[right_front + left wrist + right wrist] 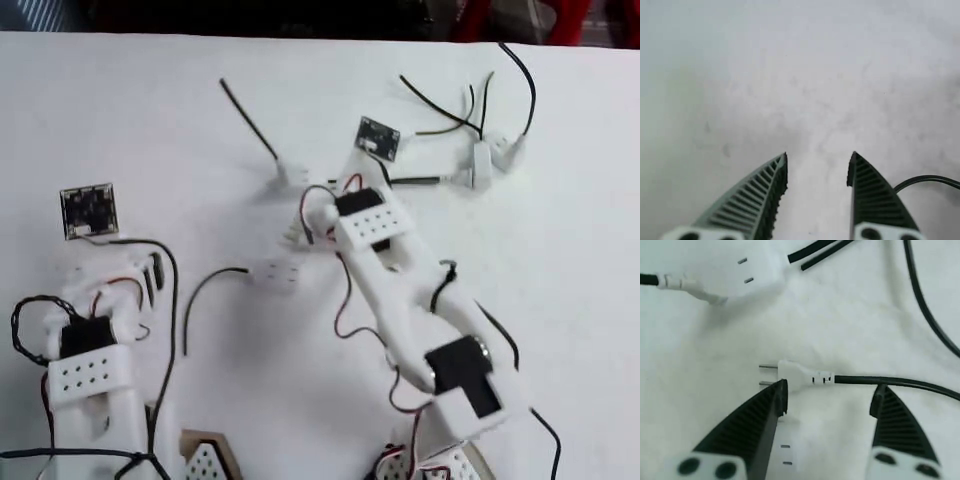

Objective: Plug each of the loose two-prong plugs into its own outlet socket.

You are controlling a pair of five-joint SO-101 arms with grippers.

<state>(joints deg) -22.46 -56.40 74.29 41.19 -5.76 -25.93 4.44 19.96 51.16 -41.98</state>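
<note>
In the right wrist view a white two-prong plug [796,376] lies flat on the white table, its black cable [900,383] trailing away. My right gripper [829,390] is open just above it, one finger [771,405] beside the prongs. A white socket block [785,452] with two slots lies under the gripper. Another socket block [752,270] lies farther off beside a plug [690,286]. From above, my right gripper [298,228] hangs between a plug [291,176] and a socket block [276,272]. My left gripper [817,160] is open over bare table.
A further plug and socket cluster [482,160] with tangled black cables lies at the back right. Small dark boards sit at the left [88,210] and near the right arm [378,138]. A black cable [927,180] runs beside my left gripper [150,278].
</note>
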